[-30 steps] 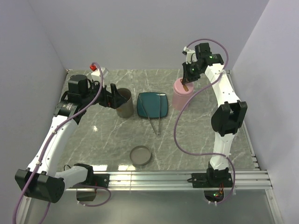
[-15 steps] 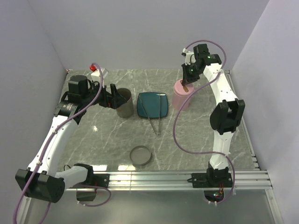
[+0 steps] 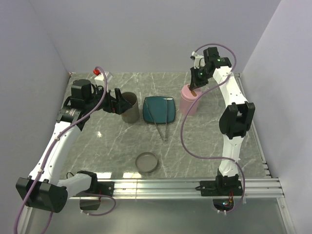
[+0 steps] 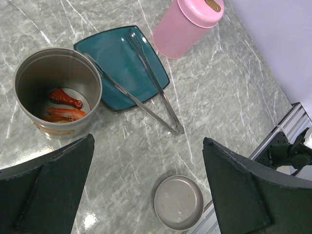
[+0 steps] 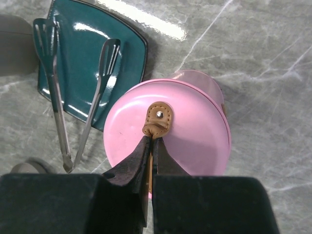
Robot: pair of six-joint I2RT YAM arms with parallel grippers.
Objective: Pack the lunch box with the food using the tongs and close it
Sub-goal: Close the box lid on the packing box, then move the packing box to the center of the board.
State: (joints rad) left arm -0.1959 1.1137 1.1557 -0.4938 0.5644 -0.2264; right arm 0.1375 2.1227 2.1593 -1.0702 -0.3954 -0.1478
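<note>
Red and orange pieces of food [image 4: 64, 99] lie inside a round grey metal tin [image 4: 29, 78] [image 3: 129, 108]. My left gripper [image 4: 148, 146] [image 3: 117, 100] hovers open right beside that tin, holding nothing. The silver tongs [image 3: 158, 121] [image 4: 141, 92] [image 5: 56, 107] rest across the teal plate [image 3: 159, 108] [image 4: 117, 53] [image 5: 80, 78], their joined end on the table. My right gripper [image 5: 152, 139] [image 3: 196, 80] is shut on the tan strap [image 5: 158, 119] atop the pink cylindrical lunch box [image 5: 195, 131] [image 3: 190, 100] [image 4: 183, 29].
A round grey lid [image 3: 146, 162] [image 4: 179, 202] lies alone near the front of the table. The small red-topped white piece is part of my left arm's wrist. A metal rail [image 3: 170, 186] runs along the near edge. Walls close in on three sides.
My right arm has shifted slightly down while still pinching the strap. The left arm, tin, plate and tongs have not moved.
</note>
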